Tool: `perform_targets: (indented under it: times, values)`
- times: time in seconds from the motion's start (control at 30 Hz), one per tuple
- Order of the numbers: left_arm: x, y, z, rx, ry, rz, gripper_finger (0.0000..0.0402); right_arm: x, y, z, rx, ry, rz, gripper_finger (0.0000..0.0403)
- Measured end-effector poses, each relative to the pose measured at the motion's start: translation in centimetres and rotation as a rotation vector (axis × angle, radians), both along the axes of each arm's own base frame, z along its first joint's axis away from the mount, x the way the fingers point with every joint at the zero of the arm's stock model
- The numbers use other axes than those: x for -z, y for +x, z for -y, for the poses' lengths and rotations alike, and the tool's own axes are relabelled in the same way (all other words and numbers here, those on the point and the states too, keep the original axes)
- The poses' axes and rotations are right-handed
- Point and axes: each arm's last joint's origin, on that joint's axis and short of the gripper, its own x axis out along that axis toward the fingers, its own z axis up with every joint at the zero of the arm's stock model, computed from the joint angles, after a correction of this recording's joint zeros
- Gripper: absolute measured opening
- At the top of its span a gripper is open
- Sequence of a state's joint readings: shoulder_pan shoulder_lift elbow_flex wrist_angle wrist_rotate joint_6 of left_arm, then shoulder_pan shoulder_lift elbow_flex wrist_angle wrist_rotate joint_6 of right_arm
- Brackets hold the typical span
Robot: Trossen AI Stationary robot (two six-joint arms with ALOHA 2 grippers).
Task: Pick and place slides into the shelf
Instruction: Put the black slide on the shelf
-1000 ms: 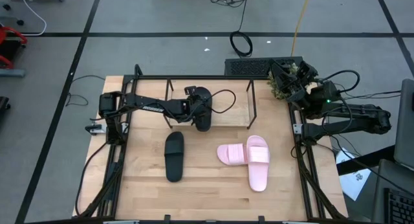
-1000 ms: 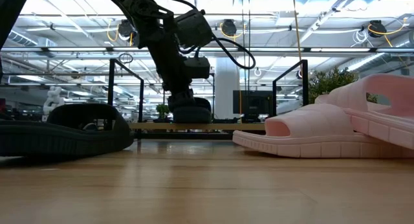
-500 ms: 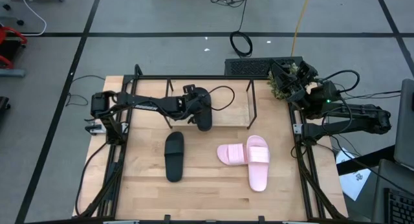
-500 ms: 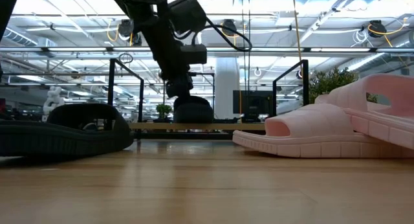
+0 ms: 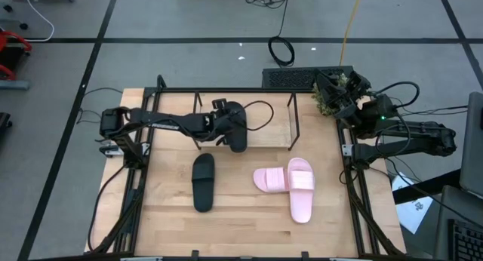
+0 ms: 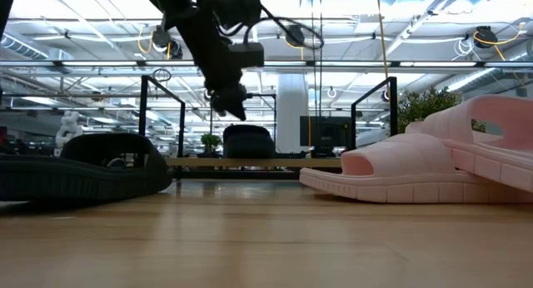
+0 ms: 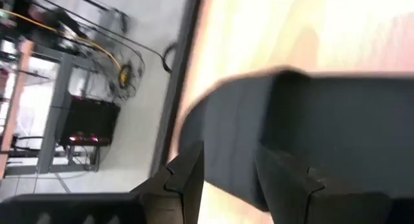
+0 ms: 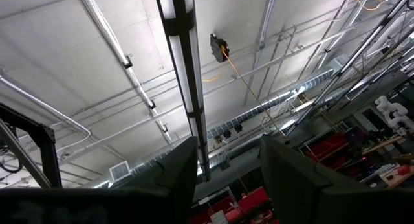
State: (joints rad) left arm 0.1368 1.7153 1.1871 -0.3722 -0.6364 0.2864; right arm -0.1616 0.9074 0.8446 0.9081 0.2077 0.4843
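1. Wooden table (image 5: 249, 216) fills the middle of the high view, framed by black rails on a grey floor.
2. At the upper part of the table stands the shelf (image 5: 264, 118), thin black rods over a light board.
3. One black slide (image 5: 237, 130) lies on the shelf board, centre-left in the high view; in the low view it sits at centre (image 6: 248, 141).
4. The left gripper (image 5: 223, 133) hangs over that slide, fingers (image 7: 186, 175) spread and lifted clear of it; the low view shows the gripper (image 6: 230, 103) above the slide.
5. A second black slide (image 5: 203, 182) lies on the table below the shelf.
6. Two pink slides (image 5: 293, 185) lie touching at lower centre-right.
7. The right gripper (image 5: 343, 102) rests at the upper right off the table, fingers (image 8: 178, 169) apart, pointing at the ceiling.
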Motion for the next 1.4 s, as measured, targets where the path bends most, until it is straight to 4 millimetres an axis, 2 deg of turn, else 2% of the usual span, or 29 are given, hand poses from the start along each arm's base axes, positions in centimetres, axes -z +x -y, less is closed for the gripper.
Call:
perform_targets:
  times: [0.23,0.3,0.43,0.53,0.63,0.73,0.87,1.1,1.27,1.4]
  values:
    - [-2.1,-1.6,0.6,0.003,-0.003,-0.001,0.0145,0.2,0.3,0.1,-0.001,0.002,-0.01,0.0157]
    - [-3.8,-1.7,1.5,0.018,0.011,0.047,0.0145,0.2,0.4,0.1,-0.001,0.002,-0.011,0.0157]
    - [-6.9,-3.6,4.0,0.069,0.022,0.053,0.0145,0.1,0.3,0.1,-0.001,0.001,-0.005,0.0157]
    - [-8.3,-5.9,6.5,0.13,-0.009,0.037,0.0145,0.0,0.2,0.0,-0.011,-0.007,0.0,0.0157]
    - [-10.0,-7.9,8.8,0.192,-0.098,0.113,0.0145,0.1,0.3,0.0,-0.021,-0.019,-0.006,0.0157]
    - [-11.2,-9.2,11.0,0.239,-0.233,0.225,0.0145,0.1,0.3,0.0,-0.019,-0.02,-0.012,0.0157]
    - [-11.1,-10.0,13.9,0.284,-0.376,0.251,0.0145,0.2,0.5,0.0,-0.024,-0.018,-0.015,0.0157]
    - [-8.0,-10.7,18.7,0.226,-0.566,0.112,0.0145,0.3,0.7,-0.2,-0.093,-0.023,-0.024,0.0157]
    - [-5.0,-10.4,21.0,0.135,-0.565,-0.005,0.0145,0.4,0.8,-0.5,-0.122,-0.021,-0.024,0.0157]
    - [-2.6,-9.8,22.0,0.06,-0.521,-0.067,0.0145,0.4,0.9,-0.8,-0.147,-0.032,-0.026,0.0157]
